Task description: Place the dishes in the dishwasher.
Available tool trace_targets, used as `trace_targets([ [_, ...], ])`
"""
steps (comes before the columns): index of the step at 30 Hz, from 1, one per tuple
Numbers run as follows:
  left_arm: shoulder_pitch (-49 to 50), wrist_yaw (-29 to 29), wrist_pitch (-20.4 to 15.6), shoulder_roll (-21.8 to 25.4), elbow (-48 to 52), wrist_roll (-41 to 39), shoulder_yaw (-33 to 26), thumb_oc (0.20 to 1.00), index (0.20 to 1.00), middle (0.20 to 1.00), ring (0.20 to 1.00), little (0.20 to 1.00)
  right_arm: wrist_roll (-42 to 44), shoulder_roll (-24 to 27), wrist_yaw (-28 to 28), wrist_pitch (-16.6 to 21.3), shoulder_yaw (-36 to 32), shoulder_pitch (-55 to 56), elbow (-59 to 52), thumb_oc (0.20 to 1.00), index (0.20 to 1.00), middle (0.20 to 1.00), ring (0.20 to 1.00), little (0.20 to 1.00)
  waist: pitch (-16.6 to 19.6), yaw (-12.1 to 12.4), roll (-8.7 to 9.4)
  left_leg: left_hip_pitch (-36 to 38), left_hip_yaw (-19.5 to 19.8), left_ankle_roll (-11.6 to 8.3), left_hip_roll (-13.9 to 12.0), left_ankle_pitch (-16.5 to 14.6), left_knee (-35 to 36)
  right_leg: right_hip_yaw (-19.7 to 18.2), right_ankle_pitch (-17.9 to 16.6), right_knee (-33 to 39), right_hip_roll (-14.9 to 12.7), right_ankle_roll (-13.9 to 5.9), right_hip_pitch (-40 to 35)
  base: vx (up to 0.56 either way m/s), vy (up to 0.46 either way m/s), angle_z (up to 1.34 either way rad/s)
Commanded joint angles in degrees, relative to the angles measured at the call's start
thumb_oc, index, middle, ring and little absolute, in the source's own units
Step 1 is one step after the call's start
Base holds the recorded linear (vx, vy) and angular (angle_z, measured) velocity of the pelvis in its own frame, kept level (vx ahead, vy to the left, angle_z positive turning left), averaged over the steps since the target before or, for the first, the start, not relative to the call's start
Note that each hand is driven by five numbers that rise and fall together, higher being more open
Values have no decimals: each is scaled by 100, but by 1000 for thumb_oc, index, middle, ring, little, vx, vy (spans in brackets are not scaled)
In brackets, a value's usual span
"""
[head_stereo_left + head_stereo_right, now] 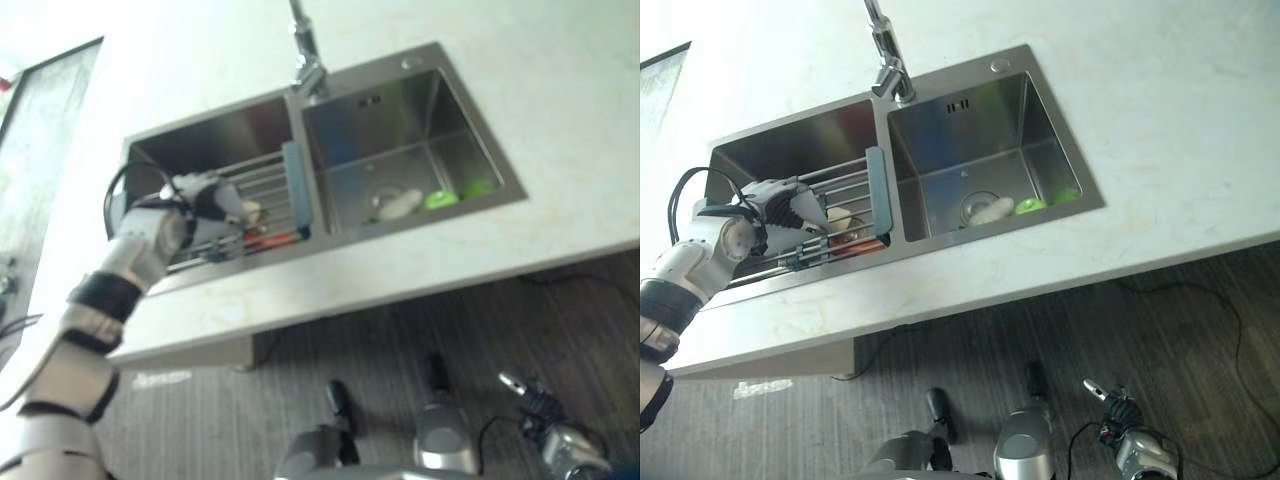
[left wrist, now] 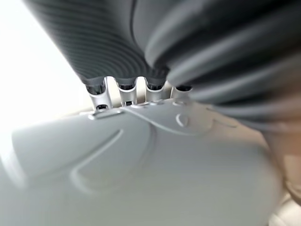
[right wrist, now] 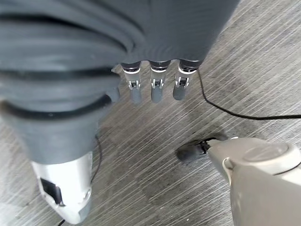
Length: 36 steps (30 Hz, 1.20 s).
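The left hand (image 1: 790, 215) is reaching into the rack (image 1: 855, 215) in the sink's (image 1: 970, 150) left basin, fingers hidden behind a grey cup (image 2: 141, 174), grip unclear. The right hand (image 3: 153, 87) is hanging open above the floor. Pickup appears underway; lifting comes next.

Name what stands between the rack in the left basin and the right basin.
In the right eye view, a blue-grey end plate on the rack, then the sink's steel divider, separate it from the right basin.
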State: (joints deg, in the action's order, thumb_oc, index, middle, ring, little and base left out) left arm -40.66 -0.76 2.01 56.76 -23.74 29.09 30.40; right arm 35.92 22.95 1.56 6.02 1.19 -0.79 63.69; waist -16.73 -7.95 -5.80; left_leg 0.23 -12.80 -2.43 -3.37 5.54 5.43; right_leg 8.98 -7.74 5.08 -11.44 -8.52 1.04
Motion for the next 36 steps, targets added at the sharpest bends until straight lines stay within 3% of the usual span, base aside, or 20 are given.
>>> trace_targets([
  [1, -175, 1208, -414, 549, -25, -216, -749, 200, 200, 200, 200, 200, -56, -26, -69, 178, -252, -4, -18, 1000, 1000, 1000, 1000, 1000, -12, 69, -81, 238, 13, 45, 106, -627, -69, -25, 386, -212, -35, -192, 34, 55, -47, 16],
  [2, -20, 1723, -546, 644, 310, -208, -996, 200, 200, 200, 200, 200, -139, -77, -80, 196, -269, 63, 36, 1000, 1000, 1000, 1000, 1000, 66, 119, -84, 306, 28, 42, 96, -652, -60, 36, 426, -186, -32, -179, -76, 72, -36, 24],
  [9, 911, 3290, -1194, 997, 1494, 175, -2228, 200, 200, 200, 200, 200, -598, -188, -47, 148, -431, 354, 368, 1000, 1000, 1000, 1000, 1000, 383, 306, -76, 518, 105, -19, 6, -715, -43, 218, 595, -145, 13, -131, -416, 85, -47, 14],
  [15, 2015, 3609, -1386, 667, 2115, -66, -3159, 200, 200, 200, 200, 200, -914, -277, 15, 167, -539, 500, 612, 1000, 1000, 1000, 1000, 1000, 519, 442, -73, 658, 252, -40, -94, -767, -81, 285, 847, -276, 101, -18, -585, 65, -102, 2],
  [18, 2750, 3762, -1537, 68, 2426, -195, -3636, 200, 200, 200, 200, 200, -1047, -347, 141, 189, -526, 512, 674, 1000, 1000, 1000, 1000, 1000, 555, 627, -30, 647, 565, -36, -139, -875, -339, 255, 1055, -415, 232, 143, -682, 68, -221, 29],
  [22, 3294, 3746, -1554, -436, 2649, -108, -3860, 200, 200, 200, 200, 200, -1603, -333, 346, 189, -239, 399, 602, 1000, 1000, 1000, 1000, 1000, 516, 860, 1, 315, 913, -117, -184, -941, -931, 346, 1205, -549, 361, 337, -689, 0, -213, 41],
  [24, 3452, 3707, -1540, -554, 2727, -114, -3946, 200, 200, 200, 200, 200, -1835, -293, 460, 230, -49, 324, 607, 1000, 1000, 1000, 1000, 1000, 481, 965, -47, 203, 934, -210, -299, -791, -941, 493, 1266, -595, 429, 394, -699, -55, -159, 58],
  [27, 3542, 3685, -1838, -735, 2748, -223, -4032, 200, 200, 200, 200, 200, -1890, -250, 505, 236, 267, 229, 489, 1000, 1000, 1000, 1000, 1000, 326, 1112, -220, -19, 695, -548, -671, 4, -387, 862, 1327, -561, 554, 413, -848, -194, -68, 90],
  [28, 3510, 3614, -2108, -824, 2668, -291, -4041, 200, 200, 200, 200, 200, -1729, -240, 386, 184, 280, 209, 464, 1000, 1000, 1000, 1000, 1000, 293, 1101, -190, -78, 371, -568, -720, 37, -422, 1120, 1307, -517, 461, 390, -925, -299, -18, 174],
  [29, 3490, 3573, -2225, -880, 2626, -284, -4021, 200, 200, 200, 200, 200, -1635, -231, 323, 132, 259, 208, 448, 1000, 1000, 1000, 1000, 1000, 297, 1078, -170, -71, 207, -536, -706, -12, -513, 1245, 1283, -515, 407, 384, -928, -245, 15, 220],
  [32, 3348, 3589, -2513, -1172, 2517, -52, -3760, 200, 200, 200, 200, 200, -1202, -223, 134, 8, -9, 268, 510, 1000, 1000, 1000, 1000, 1000, 392, 914, -54, 102, -358, -280, -508, -729, -1287, 1532, 1275, -635, 179, 413, -836, -235, 79, 155],
  [33, 3348, 3589, -2513, -1172, 2517, -52, -3760, 200, 200, 200, 200, 200, -1202, -223, 134, 8, -9, 268, 510, 1000, 1000, 1000, 1000, 1000, 392, 914, -54, 102, -358, -280, -508, -729, -1287, 1532, 1275, -635, 179, 413, -836, -297, 221, 111],
  [34, 3276, 3581, -2630, -1265, 2529, -64, -3652, 200, 200, 200, 200, 200, -1095, -249, 118, 66, -187, 355, 559, 1000, 1000, 1000, 1000, 1000, 483, 850, -92, 339, -586, -120, -316, -1025, -1233, 1731, 1258, -794, 144, 402, -707, -221, 236, 109],
  [36, 3269, 3508, -2583, -1283, 2619, -160, -3613, 200, 200, 200, 200, 200, -1082, -295, 186, 213, -380, 465, 648, 1000, 1000, 1000, 1000, 1000, 531, 826, -122, 492, -632, -85, -209, -931, -861, 1848, 1227, -827, 149, 372, -679, -197, 295, 114],
])
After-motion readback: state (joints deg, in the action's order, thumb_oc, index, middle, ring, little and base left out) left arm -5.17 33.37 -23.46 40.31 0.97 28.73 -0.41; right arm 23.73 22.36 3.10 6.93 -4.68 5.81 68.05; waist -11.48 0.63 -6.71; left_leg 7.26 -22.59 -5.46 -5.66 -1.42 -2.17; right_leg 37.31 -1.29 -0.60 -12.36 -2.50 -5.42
